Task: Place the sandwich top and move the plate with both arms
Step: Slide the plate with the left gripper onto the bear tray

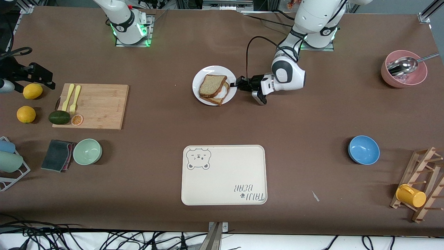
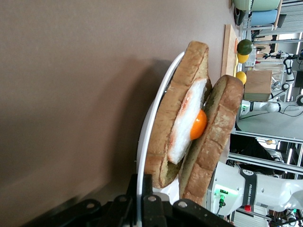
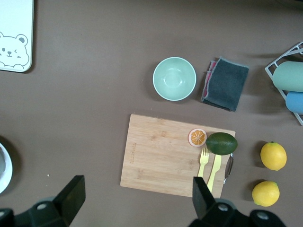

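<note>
You see: left gripper (image 1: 239,83) clamped on plate (image 1: 199,93) rim; sandwich top (image 1: 212,85) tilted on egg slice (image 2: 177,118); right gripper (image 3: 135,201) wide over cutting board (image 3: 161,156); tray (image 1: 224,175) nearer camera.

High front camera faces arms; wrist cameras: left close on plate (image 2: 156,101); right downward.

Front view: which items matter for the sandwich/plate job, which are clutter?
In play:
- speckled tan-brown bread slice, atop the egg slice
- round glossy white plate
- left gripper, shut on plate rim
- right gripper, open above bamboo cutting board

Clutter:
- cream bear tray
- blue bowl
- mint bowl
- lemons
</note>
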You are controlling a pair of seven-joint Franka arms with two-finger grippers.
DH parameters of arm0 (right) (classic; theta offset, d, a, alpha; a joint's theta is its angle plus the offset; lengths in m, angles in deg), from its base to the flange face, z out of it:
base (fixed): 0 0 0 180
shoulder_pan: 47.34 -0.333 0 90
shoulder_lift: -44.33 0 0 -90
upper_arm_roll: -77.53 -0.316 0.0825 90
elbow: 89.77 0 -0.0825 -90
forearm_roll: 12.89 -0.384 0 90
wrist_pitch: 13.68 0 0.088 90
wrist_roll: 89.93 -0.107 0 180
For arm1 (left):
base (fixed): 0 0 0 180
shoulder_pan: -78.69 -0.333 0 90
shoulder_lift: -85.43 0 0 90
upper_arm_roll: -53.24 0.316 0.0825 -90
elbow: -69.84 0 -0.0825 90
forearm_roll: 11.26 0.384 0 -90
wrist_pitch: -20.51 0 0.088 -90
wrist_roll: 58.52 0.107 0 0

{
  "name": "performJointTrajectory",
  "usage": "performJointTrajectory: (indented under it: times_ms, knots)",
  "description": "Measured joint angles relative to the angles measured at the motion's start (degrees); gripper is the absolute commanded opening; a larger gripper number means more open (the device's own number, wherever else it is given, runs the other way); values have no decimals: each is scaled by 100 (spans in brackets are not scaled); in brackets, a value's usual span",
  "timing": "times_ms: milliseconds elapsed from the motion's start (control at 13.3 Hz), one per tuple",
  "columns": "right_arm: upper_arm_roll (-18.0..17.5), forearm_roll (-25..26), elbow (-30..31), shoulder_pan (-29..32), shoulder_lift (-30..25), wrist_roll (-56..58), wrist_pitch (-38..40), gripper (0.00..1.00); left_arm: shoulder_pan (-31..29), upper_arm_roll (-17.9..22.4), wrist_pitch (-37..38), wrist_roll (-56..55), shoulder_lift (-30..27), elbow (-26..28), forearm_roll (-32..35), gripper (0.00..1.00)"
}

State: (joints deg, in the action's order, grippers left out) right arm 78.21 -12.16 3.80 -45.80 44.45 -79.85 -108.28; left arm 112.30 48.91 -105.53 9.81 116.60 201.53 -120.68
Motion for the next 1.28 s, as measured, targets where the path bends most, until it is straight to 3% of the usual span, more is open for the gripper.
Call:
performJointTrajectory:
  times_ms: [1278]
  knots:
    - [3, 0, 0, 2, 0, 0, 0, 100, -231, 213, -264, -6, 21, -570, 0, 0]
